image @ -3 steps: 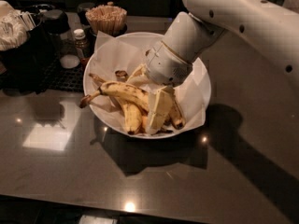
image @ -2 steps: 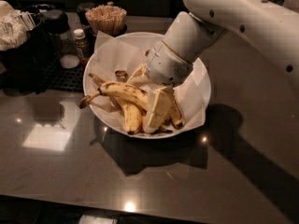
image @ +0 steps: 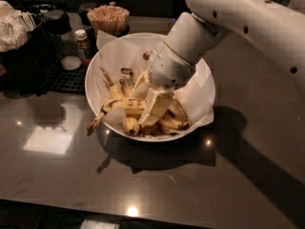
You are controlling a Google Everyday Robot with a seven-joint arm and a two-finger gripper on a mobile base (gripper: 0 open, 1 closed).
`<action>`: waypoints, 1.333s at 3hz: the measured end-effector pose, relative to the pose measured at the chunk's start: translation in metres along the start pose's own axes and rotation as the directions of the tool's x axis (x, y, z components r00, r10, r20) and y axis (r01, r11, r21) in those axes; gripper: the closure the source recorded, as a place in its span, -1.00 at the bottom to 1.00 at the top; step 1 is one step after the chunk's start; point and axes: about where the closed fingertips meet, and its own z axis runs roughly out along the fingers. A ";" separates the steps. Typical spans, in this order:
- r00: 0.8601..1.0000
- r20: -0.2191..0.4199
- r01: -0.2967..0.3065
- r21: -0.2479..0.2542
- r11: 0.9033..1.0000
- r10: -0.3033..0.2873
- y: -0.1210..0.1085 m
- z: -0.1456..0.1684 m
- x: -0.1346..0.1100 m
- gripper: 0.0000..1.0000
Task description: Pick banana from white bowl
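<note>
The white bowl (image: 93,87) is set towards the far edge of the counter (image: 71,175), about midway between the left and right edges, and the hand (image: 153,109) is lowered into it from the arm (image: 248,18) that reaches in from the far right corner. Compared with a second ago, the hand is found slightly nearer the left edge and pressed deeper among the fruit, against the thick end of the banana (image: 125,105). The banana itself is seen to be shifted: its body is laid more nearly parallel to the near edge, and its long brown stem is now dropped over the bowl's rim, pointing towards the near left corner. Two slimmer bananas (image: 110,82) are uncovered on the side of the bowl towards the left edge. Whether the hand is spread or pressed together cannot be told, as it is buried between the fruit and the crinkled paper (image: 193,101). The banana is not lifted; it is carried by the bowl and the other fruit. The shift is judged to be made as the hand closes, a grasp still under way, so the pick is counted as not yet done. Towards the far left corner a cup of wooden sticks (image: 109,18) and a small bottle (image: 82,42) are left undisturbed.
</note>
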 end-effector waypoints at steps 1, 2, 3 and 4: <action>1.000 -0.010 0.025 0.049 0.998 -0.025 0.006 -0.013 -0.009 1.00; 0.998 -0.030 0.055 0.134 0.989 -0.052 0.020 -0.036 -0.020 1.00; 0.997 -0.041 0.075 0.224 0.972 -0.068 0.038 -0.058 -0.027 1.00; 0.996 -0.009 0.086 0.339 0.937 -0.089 0.065 -0.084 -0.028 1.00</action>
